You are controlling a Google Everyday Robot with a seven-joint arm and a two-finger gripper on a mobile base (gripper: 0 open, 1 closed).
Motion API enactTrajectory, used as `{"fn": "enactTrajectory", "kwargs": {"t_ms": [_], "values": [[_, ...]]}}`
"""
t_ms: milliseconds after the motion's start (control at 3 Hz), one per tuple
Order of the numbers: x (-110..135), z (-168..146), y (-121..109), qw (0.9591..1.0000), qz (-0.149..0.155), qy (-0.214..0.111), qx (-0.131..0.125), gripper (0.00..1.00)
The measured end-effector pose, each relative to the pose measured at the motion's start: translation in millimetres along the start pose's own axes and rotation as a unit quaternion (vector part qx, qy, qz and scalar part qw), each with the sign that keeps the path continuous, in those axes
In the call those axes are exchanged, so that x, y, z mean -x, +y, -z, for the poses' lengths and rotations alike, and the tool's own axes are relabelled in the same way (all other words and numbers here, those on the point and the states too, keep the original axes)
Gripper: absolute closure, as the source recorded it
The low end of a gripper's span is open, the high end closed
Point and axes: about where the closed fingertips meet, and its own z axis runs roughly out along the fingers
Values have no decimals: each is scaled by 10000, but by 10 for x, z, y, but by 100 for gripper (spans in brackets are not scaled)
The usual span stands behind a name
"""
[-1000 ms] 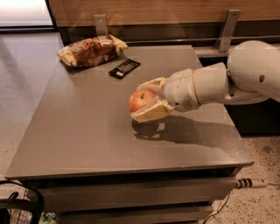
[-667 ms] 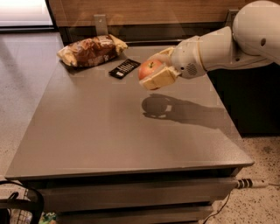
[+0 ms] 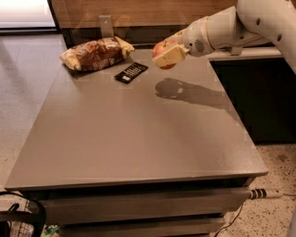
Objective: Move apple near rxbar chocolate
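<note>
Round red-orange apple w/ yellowish blush: clamped in the two-finger gripper and held up in the air, off the tabletop. One broad cream finger lies across the apple's near, lower side. The other finger is mostly hidden behind the fruit, so only the apple's camera-left half shows.

Small flat black rectangular rxbar chocolate wrapper w/ rows of white print: lies flat on the table, below the gripper and to its camera-left. It is near the apple but not touching it, and sits at a slant w/ one short end toward the gripper.

Big crinkled brown-and-yellow snack bag: further camera-left of the gripper, beyond the bar, about level w/ the gripper in the view. It lies on its side near the table's far corner, just beside the bar w/ a small gap btwn them.

Dark shadow of gripper + apple: falls on the tabletop below the gripper, a bit camera-right.

Flat grey rectangular table: stretches from under the gripper toward the camera.

White rounded robot arm: runs from the gripper out to camera-right and up past the top corner.

Wood-panel wall: behind the gripper, w/ a small grey metal bracket mounted camera-left of it.

Speckled floor lies camera-left of the table. A black-and-white cable end pokes out at the table's near camera-right corner, well below the gripper.
</note>
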Motion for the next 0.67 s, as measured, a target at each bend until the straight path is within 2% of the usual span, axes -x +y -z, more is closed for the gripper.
{"fn": "enactTrajectory", "kwargs": {"t_ms": [333,667], "values": [[-115,-280,-318,9998,-147,-95,-52,100],[-306,-533,-518,9995,-202,-220,-69,100]]}}
